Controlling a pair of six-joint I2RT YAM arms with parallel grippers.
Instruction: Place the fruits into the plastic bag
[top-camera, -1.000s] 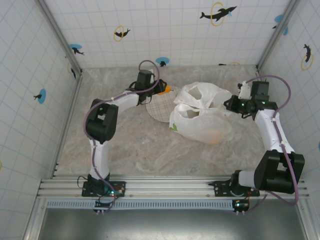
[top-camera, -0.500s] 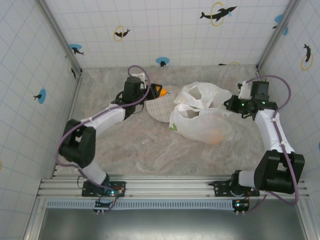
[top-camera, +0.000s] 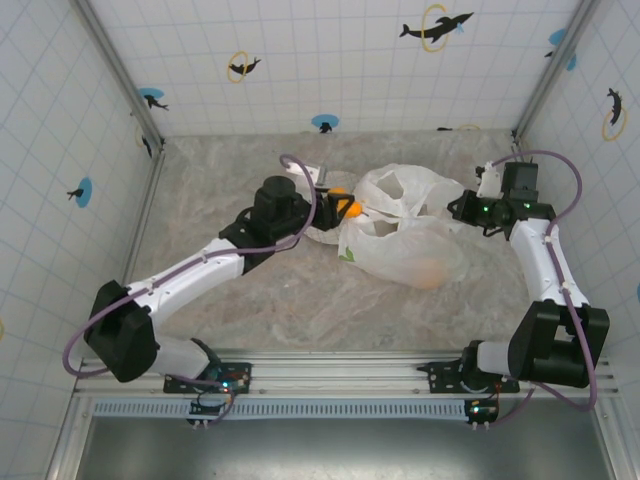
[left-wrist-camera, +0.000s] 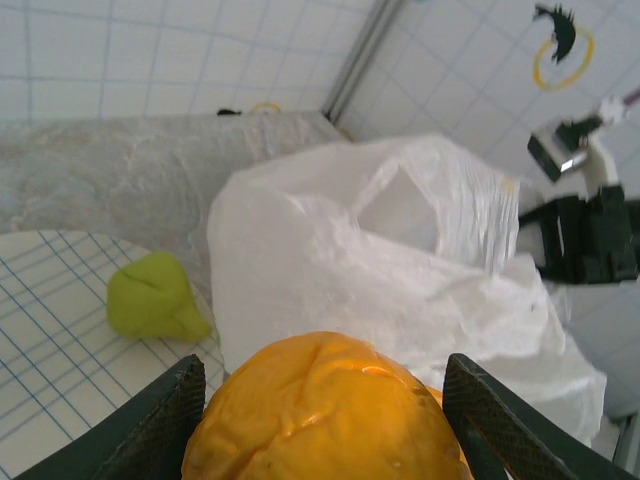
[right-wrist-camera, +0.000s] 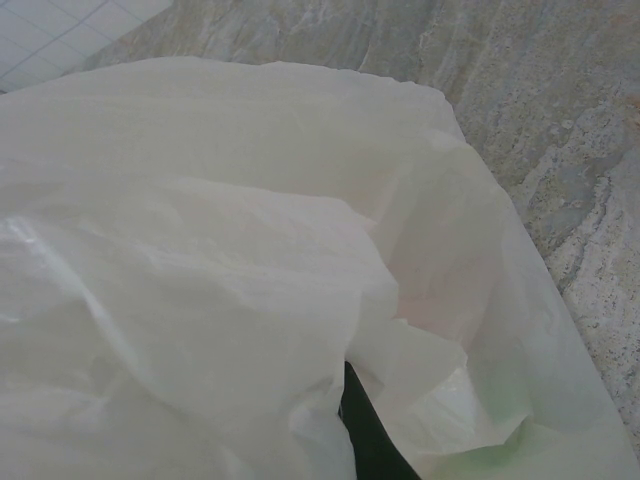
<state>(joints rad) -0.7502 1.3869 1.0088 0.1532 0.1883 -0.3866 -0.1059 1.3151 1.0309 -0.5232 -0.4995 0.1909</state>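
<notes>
My left gripper (top-camera: 343, 206) is shut on a glossy orange fruit (left-wrist-camera: 325, 410), which fills the gap between both fingers. It hangs just left of the plastic bag (top-camera: 405, 240), close to the bag's crumpled white opening (left-wrist-camera: 400, 270). A green fruit (left-wrist-camera: 155, 298) lies on the plate behind it. Another orange fruit (top-camera: 432, 272) shows through the bag's lower right side. My right gripper (top-camera: 464, 208) is shut on the bag's right edge. In the right wrist view the plastic film (right-wrist-camera: 220, 250) drapes over one dark finger (right-wrist-camera: 365, 440).
A flat white checked plate (left-wrist-camera: 50, 340) lies left of the bag, mostly under my left arm in the top view (top-camera: 322, 236). Tiled walls with metal corner posts (top-camera: 120, 75) close in the marble table (top-camera: 260, 290) on three sides.
My left arm has stretched out and carried the orange fruit from over the plate rightward and nearer, up to the bag's left side. The right arm and bag have stayed still.
</notes>
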